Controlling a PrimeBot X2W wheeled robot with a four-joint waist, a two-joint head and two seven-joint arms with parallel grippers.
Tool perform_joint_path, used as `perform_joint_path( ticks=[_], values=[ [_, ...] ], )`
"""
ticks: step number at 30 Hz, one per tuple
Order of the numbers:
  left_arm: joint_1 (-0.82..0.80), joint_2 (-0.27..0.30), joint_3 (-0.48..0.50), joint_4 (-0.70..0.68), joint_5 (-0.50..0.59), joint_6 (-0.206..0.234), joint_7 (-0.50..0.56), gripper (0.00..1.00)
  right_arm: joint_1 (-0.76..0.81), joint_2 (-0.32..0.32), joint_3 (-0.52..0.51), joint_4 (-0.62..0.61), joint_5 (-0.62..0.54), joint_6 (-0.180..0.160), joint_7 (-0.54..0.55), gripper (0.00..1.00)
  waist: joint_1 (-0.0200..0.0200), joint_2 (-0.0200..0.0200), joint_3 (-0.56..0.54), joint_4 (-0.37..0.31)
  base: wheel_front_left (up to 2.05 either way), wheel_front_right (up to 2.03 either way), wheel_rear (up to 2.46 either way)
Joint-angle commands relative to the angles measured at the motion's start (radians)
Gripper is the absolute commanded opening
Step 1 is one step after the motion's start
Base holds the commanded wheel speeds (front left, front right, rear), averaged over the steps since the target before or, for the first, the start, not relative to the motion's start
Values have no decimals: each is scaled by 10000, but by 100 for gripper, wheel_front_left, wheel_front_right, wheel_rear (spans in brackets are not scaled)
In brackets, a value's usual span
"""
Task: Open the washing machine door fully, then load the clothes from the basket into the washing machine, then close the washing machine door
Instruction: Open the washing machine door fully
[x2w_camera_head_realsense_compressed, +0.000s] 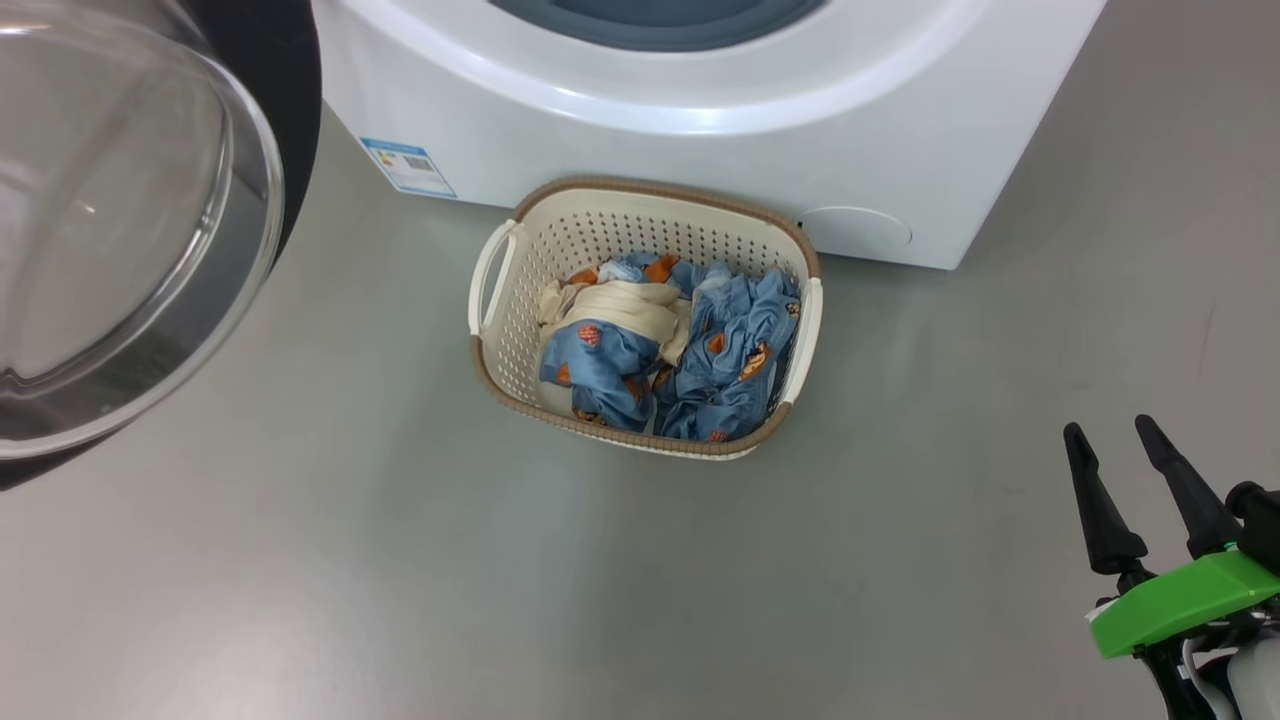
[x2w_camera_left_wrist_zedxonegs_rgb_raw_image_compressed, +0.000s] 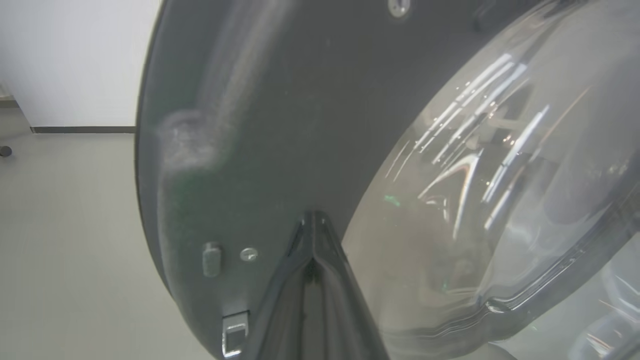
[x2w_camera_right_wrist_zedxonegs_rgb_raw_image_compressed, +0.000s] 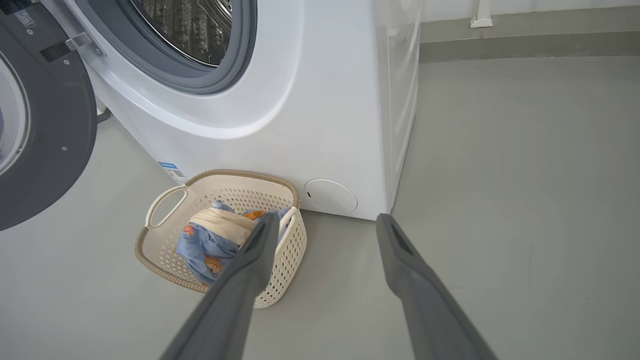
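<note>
The washing machine door stands swung open at the left, its clear glass bowl facing me inside a dark rim. My left gripper is shut with nothing in it, its tips close against the door's dark inner rim beside the glass. The white washing machine has its steel drum uncovered. In front of it on the floor sits the basket, holding the clothes, blue printed garments and a beige piece. My right gripper hangs open and empty, right of the basket.
Grey floor spreads around the basket. A blue label sticker and a round cover mark the machine's lower front. A metal latch sits on the door's rim. A white wall with a skirting strip runs behind.
</note>
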Motion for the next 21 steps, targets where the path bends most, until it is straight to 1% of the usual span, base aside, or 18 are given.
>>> perform_joint_path(
  ticks=[1, 10, 13, 16, 18, 19, 20, 21],
  values=[
    [-80, 702, 295, -193, 64, -57, -53, 0, -78, -65, 235, -149, -40, 16, -120, 100, 0, -1, -181, -35, 0, 0, 0],
    [806, 119, 503, -686, 173, -315, -53, 0, 245, 130, 426, -9, 93, 16, -120, 100, 0, -1, -1099, -81, 0, 0, 0],
    [1215, -154, 391, -1088, 106, -352, -53, 0, 381, 137, 448, 21, 143, 16, -120, 100, 0, -1, -1401, -36, 0, 0, 0],
    [1653, -427, -49, -1499, -168, -360, -53, 0, 513, 146, 438, 44, 201, 16, -120, 100, 0, -1, -1694, 29, 0, 0, 0],
    [1826, -464, -226, -1603, -259, -361, -53, 0, 563, 155, 457, 55, 214, 16, -120, 100, 0, -1, -1799, 42, 0, 0, 0],
    [2013, -485, -350, -1702, -333, -362, -53, 5, 612, 167, 482, 69, 228, 16, -120, 100, 0, -1, -1904, 47, 0, 0, 0],
    [2182, -499, -418, -1790, -394, -363, -53, 14, 658, 182, 503, 79, 243, 16, -120, 100, 0, -1, -2009, 49, 0, 0, 0],
    [2356, -531, -479, -1886, -468, -363, -53, 18, 708, 205, 515, 81, 260, 16, -120, 100, 0, -1, -2115, 47, 0, 0, 0]
  ],
)
